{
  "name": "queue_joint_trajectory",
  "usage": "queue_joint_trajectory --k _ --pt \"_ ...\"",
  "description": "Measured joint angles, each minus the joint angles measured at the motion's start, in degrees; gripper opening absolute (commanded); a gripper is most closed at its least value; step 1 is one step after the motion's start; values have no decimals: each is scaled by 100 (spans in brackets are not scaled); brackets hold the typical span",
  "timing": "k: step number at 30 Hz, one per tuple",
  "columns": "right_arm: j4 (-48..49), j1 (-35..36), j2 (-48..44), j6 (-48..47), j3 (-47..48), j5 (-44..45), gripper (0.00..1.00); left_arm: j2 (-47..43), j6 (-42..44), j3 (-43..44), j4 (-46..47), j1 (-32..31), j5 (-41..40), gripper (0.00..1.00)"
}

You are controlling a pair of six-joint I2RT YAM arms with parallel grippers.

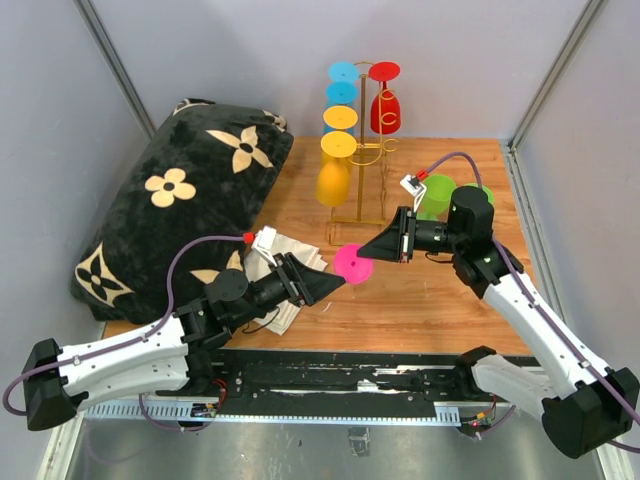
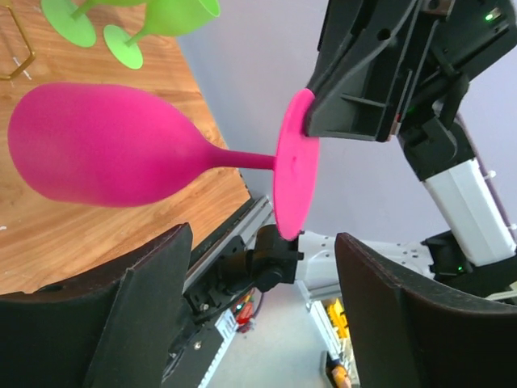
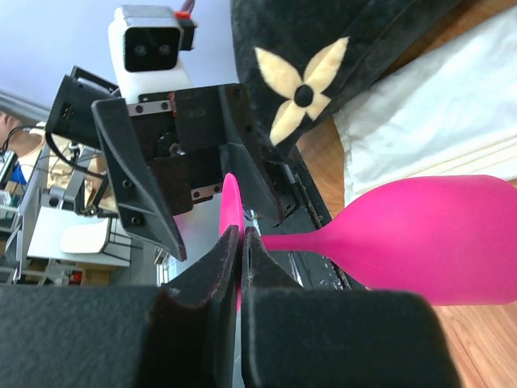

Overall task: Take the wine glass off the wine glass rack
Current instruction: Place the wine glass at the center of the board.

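A pink wine glass (image 2: 105, 145) hangs upside down in the air, bowl down and round foot (image 1: 352, 263) up. My right gripper (image 3: 241, 236) is shut on the rim of that foot. Facing it from the other side, my left gripper (image 2: 262, 242) is open; its fingers (image 2: 145, 291) stand wide apart just beside the stem, touching nothing. The near edge of the foot reaches towards the gap between them. The gold wine glass rack (image 1: 362, 160) stands at the back of the wooden table, with blue, yellow and red glasses hanging from it.
A big black pillow with cream flowers (image 1: 180, 195) fills the left side of the table. A white cloth (image 1: 275, 250) lies beside it, under my left arm. Green glasses (image 1: 437, 195) stand behind my right arm. Grey walls close in the sides.
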Motion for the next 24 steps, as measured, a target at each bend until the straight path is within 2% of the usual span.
queue_joint_trajectory --k 3,7,11,24 --pt "66 177 -2 -13 0 -68 3 149 17 33 26 0 98 60" --pt "105 334 -2 -61 2 -85 3 291 42 63 83 0 203 38" --pt "98 409 2 -149 2 -66 4 321 39 96 175 0 323 23" --pt "-26 446 0 -334 39 -20 8 321 26 120 245 0 422 1"
